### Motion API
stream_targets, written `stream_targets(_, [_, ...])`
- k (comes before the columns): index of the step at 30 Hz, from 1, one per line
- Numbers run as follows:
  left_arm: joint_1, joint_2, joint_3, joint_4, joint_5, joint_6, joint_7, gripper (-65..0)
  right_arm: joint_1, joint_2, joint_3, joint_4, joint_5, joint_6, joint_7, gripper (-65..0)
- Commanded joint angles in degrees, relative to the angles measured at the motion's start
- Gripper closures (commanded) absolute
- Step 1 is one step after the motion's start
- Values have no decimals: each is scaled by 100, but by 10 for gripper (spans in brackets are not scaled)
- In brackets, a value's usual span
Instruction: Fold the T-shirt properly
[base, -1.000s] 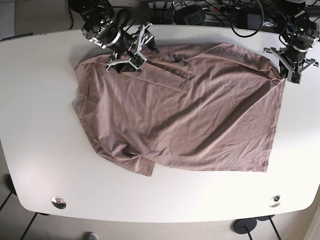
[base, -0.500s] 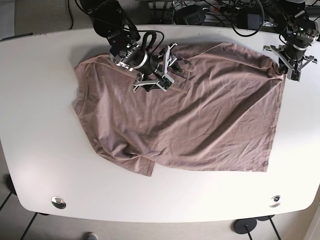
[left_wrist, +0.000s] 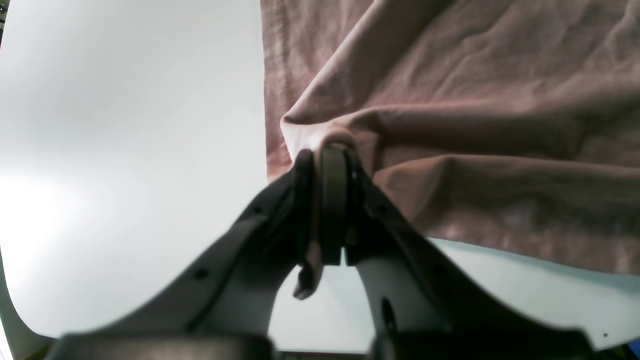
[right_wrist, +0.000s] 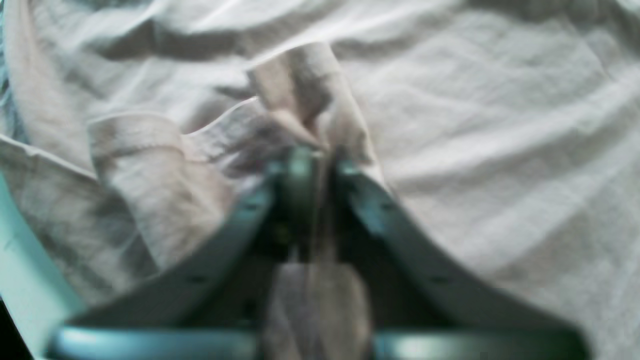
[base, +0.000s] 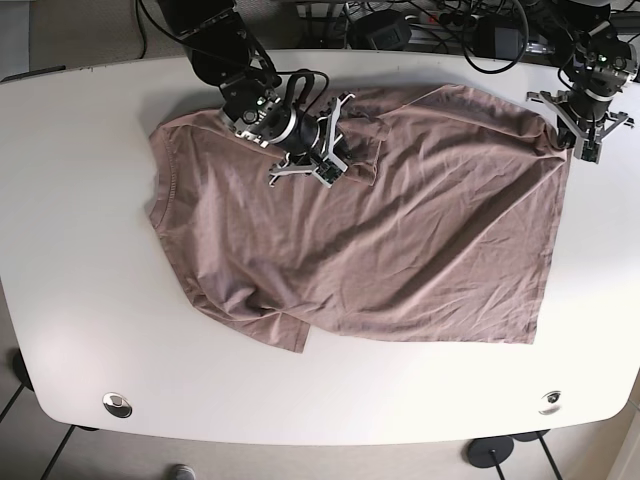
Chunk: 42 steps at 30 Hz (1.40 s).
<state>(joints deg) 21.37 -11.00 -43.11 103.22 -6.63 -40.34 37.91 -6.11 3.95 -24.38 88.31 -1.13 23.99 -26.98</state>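
Brown T-shirt (base: 380, 230) spread on white worktop (base: 80, 250); left fingers (left_wrist: 325, 155) clamped on its corner, right fingers (right_wrist: 312, 155) pinching a sleeve fold; release of the sleeve by the right gripper likely next

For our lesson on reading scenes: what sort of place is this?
Probably a robotics lab or workshop: a bare white table holds one T-shirt, two robot arms grip it, and cables tangle behind the table.
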Motion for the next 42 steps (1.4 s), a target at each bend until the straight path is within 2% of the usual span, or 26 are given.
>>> stream_targets(1, [-5,-91,-27,82,-62,34,-103,0,26,-21,-1,70,47,-3,74,-33])
stream_targets(6, [-5,-108,-27,82,-62,34,-103,0,-237,-3,43,624,55,-30,74,-16])
stream_targets(12, [-5,-117,-45,135,-115,34,-103,0,-1037,-3,719,1872,55,-30,48,-16])
stream_targets(17, [-304,-100,-45,232,-88,34,-103,0,-1486,5,1871,2285,82,23,48,-16])
stream_targets(19, [-620,-117,-36,188,-62,34,152,0,-1459,41,2399,2259,565,32,48,-16])
stream_targets(20, [-769,-117,-36,153,-62,34,345,0,-1398,173,2566,2241,750,32,48,-16])
stream_targets(22, [-1112,-126,-18,12,-62,34,635,0,-1275,480,2486,2145,1181,23,-137,-27])
stream_targets(24, [-1297,-223,-10,-129,-62,34,670,0,-1196,551,2390,2153,1559,23,-471,-63])
stream_targets(26, [-1332,-293,157,-234,-62,34,706,0,-1187,551,2144,2162,1726,-3,-717,-190])
stream_targets(29, [-1332,-354,263,-278,-62,34,688,0,-1231,551,1616,2399,1858,14,-717,-403])
stream_targets(31, [-1323,-354,263,-278,-62,34,688,0,-1187,551,1273,2391,1840,-38,-717,-460])
stream_targets(36, [-1315,-354,263,-269,-62,34,688,0,-615,542,1089,1564,1840,-38,-717,-466])
stream_targets(42, [-1323,-354,263,-278,-62,34,688,0,-264,577,262,975,1831,-38,-708,-466])
